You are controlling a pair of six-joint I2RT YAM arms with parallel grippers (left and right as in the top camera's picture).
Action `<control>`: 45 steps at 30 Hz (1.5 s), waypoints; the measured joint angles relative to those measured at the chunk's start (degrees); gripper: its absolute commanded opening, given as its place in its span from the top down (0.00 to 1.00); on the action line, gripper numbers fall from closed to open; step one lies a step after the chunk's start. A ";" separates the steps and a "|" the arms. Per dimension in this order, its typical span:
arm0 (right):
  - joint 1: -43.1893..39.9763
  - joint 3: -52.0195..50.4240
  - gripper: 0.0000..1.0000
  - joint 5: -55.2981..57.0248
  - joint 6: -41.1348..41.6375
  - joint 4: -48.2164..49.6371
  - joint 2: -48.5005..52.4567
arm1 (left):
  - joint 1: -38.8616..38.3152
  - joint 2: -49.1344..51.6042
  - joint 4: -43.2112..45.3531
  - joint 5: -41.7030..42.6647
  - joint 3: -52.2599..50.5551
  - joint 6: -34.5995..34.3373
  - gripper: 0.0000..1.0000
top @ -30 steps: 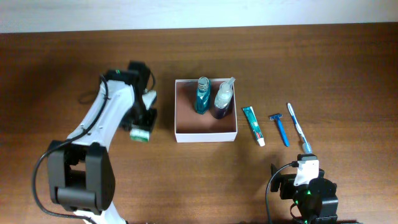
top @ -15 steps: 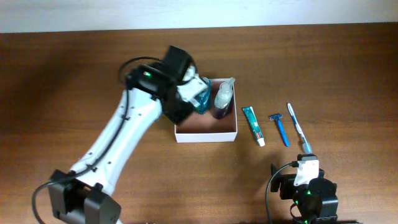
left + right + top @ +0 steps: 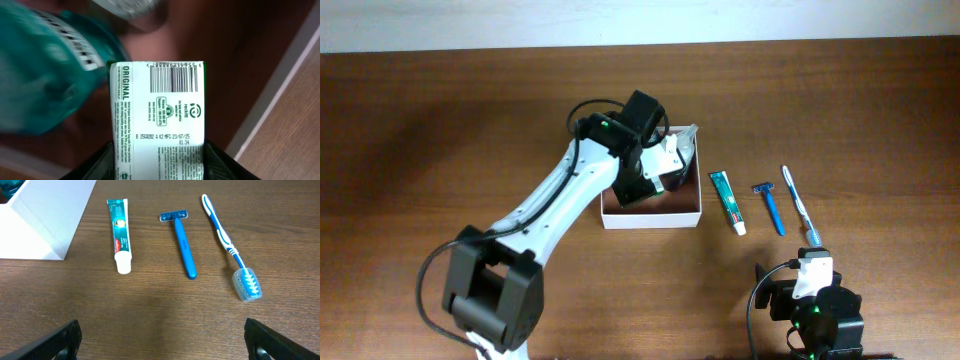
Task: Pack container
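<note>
The container, a shallow white box with a pinkish-brown inside, sits at mid-table. My left gripper is over its inside, shut on a small green-and-white packet with a barcode. In the left wrist view the packet hangs beside a teal bottle standing in the box, above the box floor and near its white wall. A clear bottle also stands in the box, partly hidden by the arm. My right gripper is open and empty near the table's front edge.
To the right of the box lie a toothpaste tube, a blue razor and a toothbrush. All three show in the right wrist view: the toothpaste, the razor, the toothbrush, with the box corner at top left.
My left arm has carried the packet from the table left of the box rightward to above the box's inside. The right arm has not moved.
</note>
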 measured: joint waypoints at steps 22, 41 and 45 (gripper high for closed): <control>0.00 0.00 0.01 0.00 -0.02 0.00 0.00 | 7.45 -9.09 -23.87 -8.63 13.66 -18.78 0.00; 0.00 0.00 0.01 0.00 0.00 0.00 0.00 | 38.97 -25.20 -27.23 -6.67 14.36 -33.38 0.00; 0.00 0.00 0.01 0.00 0.02 0.00 0.00 | 38.97 -25.20 -26.56 -5.70 14.36 -33.57 0.00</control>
